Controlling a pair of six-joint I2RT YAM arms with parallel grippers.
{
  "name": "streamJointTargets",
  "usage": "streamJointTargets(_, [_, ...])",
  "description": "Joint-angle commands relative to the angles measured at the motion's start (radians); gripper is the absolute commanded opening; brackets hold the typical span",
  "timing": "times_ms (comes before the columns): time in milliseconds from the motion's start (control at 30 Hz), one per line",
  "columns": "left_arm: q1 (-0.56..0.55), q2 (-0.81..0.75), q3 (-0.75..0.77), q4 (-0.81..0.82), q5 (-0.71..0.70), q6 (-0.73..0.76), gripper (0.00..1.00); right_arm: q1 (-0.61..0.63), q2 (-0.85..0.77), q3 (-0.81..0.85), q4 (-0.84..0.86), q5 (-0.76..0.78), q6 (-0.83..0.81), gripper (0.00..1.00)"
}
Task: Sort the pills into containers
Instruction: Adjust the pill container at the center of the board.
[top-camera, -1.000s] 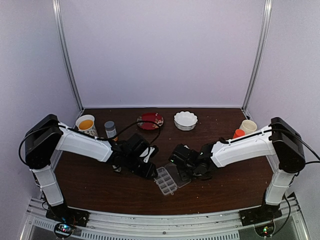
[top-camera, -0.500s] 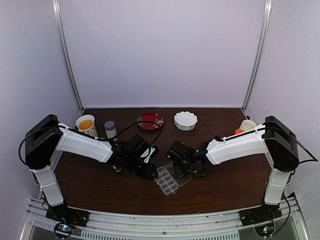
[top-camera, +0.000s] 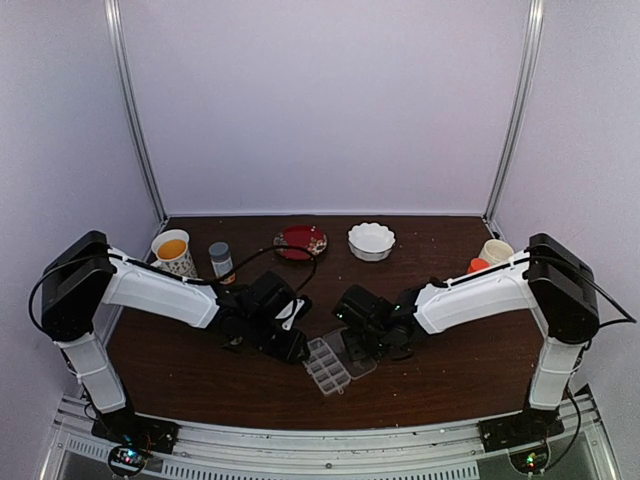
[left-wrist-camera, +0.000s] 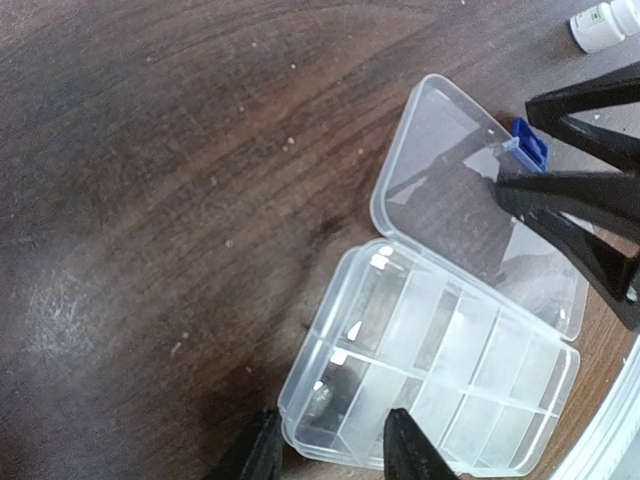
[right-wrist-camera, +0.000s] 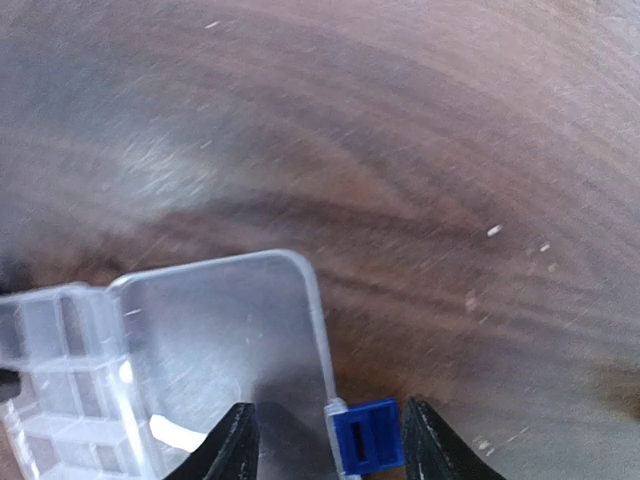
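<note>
The dark table (top-camera: 200, 385) carries an open pill box (top-camera: 325, 368), bowl (top-camera: 371, 241), plate (top-camera: 300, 241), bottle (top-camera: 221, 260).

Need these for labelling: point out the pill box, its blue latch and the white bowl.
pill box (left-wrist-camera: 470, 350): left wrist view, a clear cell.
blue latch (right-wrist-camera: 366, 435): right wrist view, its front face.
white bowl (top-camera: 371, 254): top external view, its front wall.
</note>
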Motion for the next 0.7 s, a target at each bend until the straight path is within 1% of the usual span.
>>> streamJointTargets(0, [-0.007,-0.022,-0.027,-0.052,-0.031,0.0,0.38,0.028,-0.031,-0.026,-0.012,-0.02,0.018,0.52])
streamJointTargets(133, [-0.006,-0.041,-0.032,-0.049,-0.021,-0.001,0.38,0.025,-0.026,-0.043,-0.019,0.013,0.028,0.52])
streamJointTargets(333, [-0.021,-0.042,-0.043,-0.024,0.002,-0.007,0.39,-0.001,-0.007,-0.018,-0.044,0.038,-0.009,0.51])
streamJointTargets(500, [-0.048,-0.001,-0.028,0.006,0.026,-0.015,0.4,-0.033,0.047,0.026,-0.032,0.035,-0.052,0.5])
streamJointTargets(667, [-0.048,0.013,-0.015,0.082,0.081,-0.052,0.4,-0.066,0.082,0.086,-0.024,0.027,-0.092,0.5])
